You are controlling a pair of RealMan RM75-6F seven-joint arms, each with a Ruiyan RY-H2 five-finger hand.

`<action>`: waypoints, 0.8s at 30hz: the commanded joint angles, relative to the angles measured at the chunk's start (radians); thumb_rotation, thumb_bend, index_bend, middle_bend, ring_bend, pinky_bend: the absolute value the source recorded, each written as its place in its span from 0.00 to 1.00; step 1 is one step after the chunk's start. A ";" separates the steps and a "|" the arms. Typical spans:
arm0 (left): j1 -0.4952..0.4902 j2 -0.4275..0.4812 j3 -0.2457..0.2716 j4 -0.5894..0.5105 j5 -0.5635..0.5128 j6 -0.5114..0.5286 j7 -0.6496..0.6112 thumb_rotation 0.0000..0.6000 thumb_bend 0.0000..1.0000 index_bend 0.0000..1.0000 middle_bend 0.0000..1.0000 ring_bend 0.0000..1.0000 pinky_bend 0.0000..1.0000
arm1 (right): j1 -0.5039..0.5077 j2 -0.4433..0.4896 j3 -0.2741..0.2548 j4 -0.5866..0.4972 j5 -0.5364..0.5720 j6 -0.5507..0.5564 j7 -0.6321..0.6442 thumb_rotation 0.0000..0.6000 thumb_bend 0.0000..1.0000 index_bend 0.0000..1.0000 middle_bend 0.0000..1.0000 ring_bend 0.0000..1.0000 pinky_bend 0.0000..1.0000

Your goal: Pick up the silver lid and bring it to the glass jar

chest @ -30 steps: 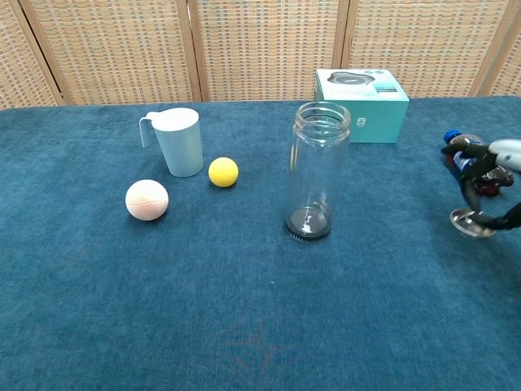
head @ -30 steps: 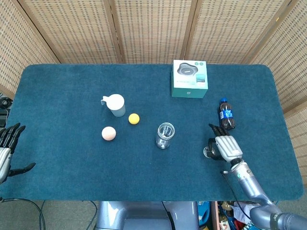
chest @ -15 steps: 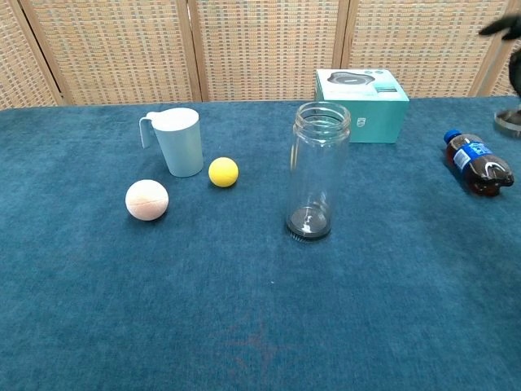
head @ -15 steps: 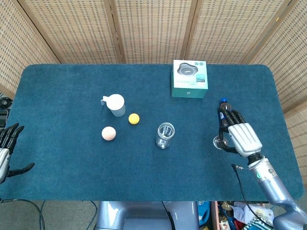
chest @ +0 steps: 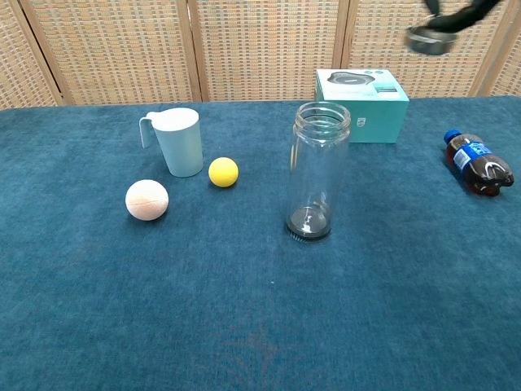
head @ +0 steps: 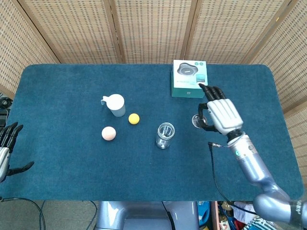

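A clear glass jar (head: 165, 135) (chest: 318, 169) stands upright and uncapped near the middle of the blue table. My right hand (head: 218, 114) (chest: 468, 11) grips the silver lid (head: 197, 120) (chest: 428, 39) from above and holds it in the air, to the right of the jar and well above its mouth. In the chest view only the fingers and the lid show at the top edge. My left hand (head: 6, 149) hangs off the table's left edge with fingers spread and nothing in them.
A teal box (head: 190, 78) (chest: 361, 103) sits behind the jar. A cola bottle (chest: 479, 162) lies at the right. A pale blue cup (head: 115, 104) (chest: 178, 140), a yellow ball (head: 134, 119) (chest: 223, 172) and a pink ball (head: 109, 133) (chest: 147, 199) stand left of the jar.
My right hand has lifted the lid off the table beside the cola bottle and carried it up and leftward toward the jar. The left hand has barely moved.
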 commanded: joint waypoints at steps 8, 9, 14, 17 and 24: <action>-0.002 0.004 -0.004 0.001 -0.004 -0.004 -0.014 1.00 0.12 0.00 0.00 0.00 0.00 | 0.175 -0.194 -0.035 -0.005 0.149 0.100 -0.202 1.00 0.59 0.67 0.00 0.00 0.00; -0.003 0.005 -0.004 0.002 -0.003 -0.004 -0.016 1.00 0.12 0.00 0.00 0.00 0.00 | 0.183 -0.206 -0.038 -0.001 0.152 0.111 -0.214 1.00 0.59 0.67 0.00 0.00 0.00; -0.001 0.010 -0.003 0.003 0.002 -0.002 -0.030 1.00 0.12 0.00 0.00 0.00 0.00 | 0.220 -0.272 -0.049 0.030 0.177 0.162 -0.267 1.00 0.59 0.67 0.00 0.00 0.00; -0.001 0.011 -0.003 0.006 0.002 -0.003 -0.035 1.00 0.12 0.00 0.00 0.00 0.00 | 0.230 -0.294 -0.055 0.040 0.188 0.180 -0.281 1.00 0.59 0.67 0.00 0.00 0.00; -0.006 0.013 -0.003 0.007 -0.001 -0.013 -0.037 1.00 0.12 0.00 0.00 0.00 0.00 | 0.238 -0.320 -0.068 0.055 0.191 0.193 -0.289 1.00 0.59 0.67 0.00 0.00 0.00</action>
